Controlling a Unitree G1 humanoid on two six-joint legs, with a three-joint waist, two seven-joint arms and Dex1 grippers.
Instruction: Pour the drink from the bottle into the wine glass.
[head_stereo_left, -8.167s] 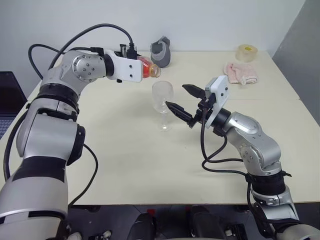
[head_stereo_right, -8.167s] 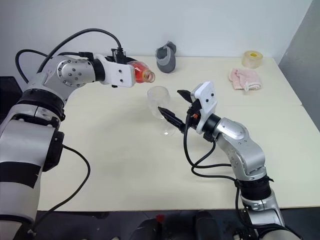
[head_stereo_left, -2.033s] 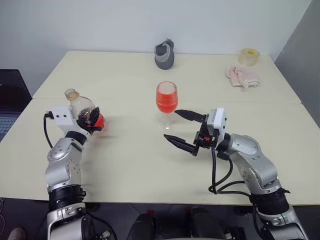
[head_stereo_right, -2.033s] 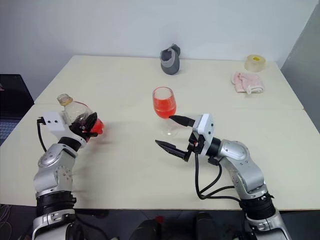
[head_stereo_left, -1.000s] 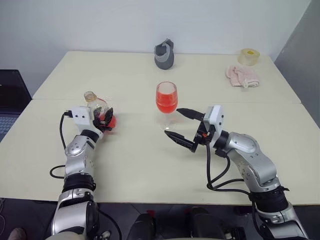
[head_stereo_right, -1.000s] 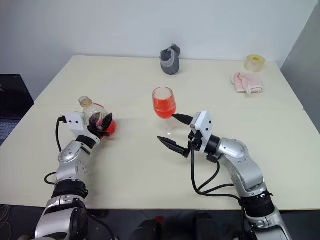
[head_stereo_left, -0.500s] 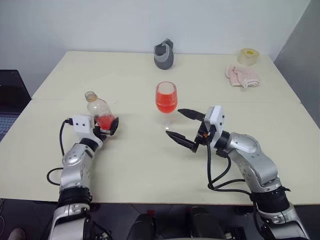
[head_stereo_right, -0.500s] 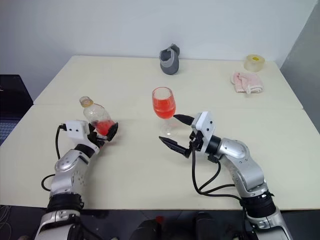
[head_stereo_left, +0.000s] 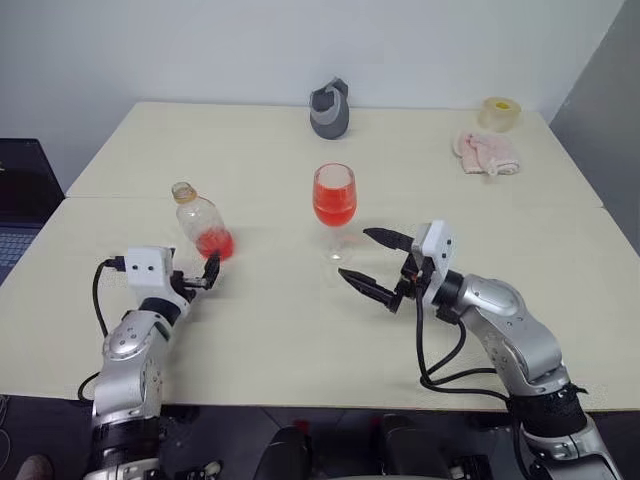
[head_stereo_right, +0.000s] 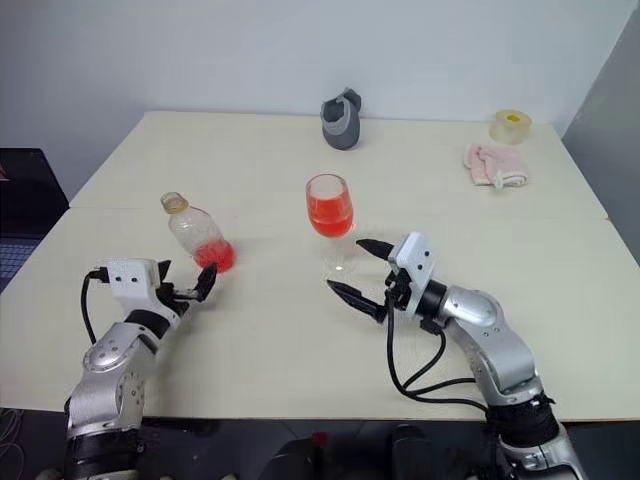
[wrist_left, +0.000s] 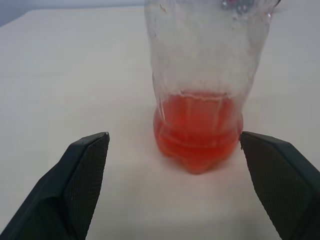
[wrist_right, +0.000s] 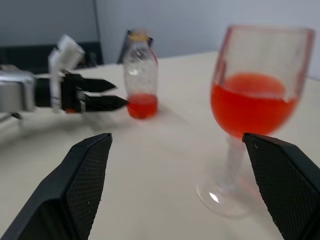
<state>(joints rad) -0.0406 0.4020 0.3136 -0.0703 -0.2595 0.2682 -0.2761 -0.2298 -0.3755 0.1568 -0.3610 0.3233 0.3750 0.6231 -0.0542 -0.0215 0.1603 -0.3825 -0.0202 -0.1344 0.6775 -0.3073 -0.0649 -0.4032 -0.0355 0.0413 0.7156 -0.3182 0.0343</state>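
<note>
The bottle stands upright and free on the left of the table, with a little red drink left in its base. My left gripper is open just in front of the bottle, apart from it and level; the bottle stands beyond its fingers in the left wrist view. The wine glass stands at the table's middle, about half full of red drink. My right gripper is open, close to the glass's foot on its near right side, holding nothing.
A grey cup-shaped object sits at the back middle. A roll of tape and a pink cloth lie at the back right. A dark laptop is beyond the table's left edge.
My left gripper opened, let go of the bottle and drew back toward me; the bottle now stands upright on its own. My right gripper shifted slightly down and to the right.
</note>
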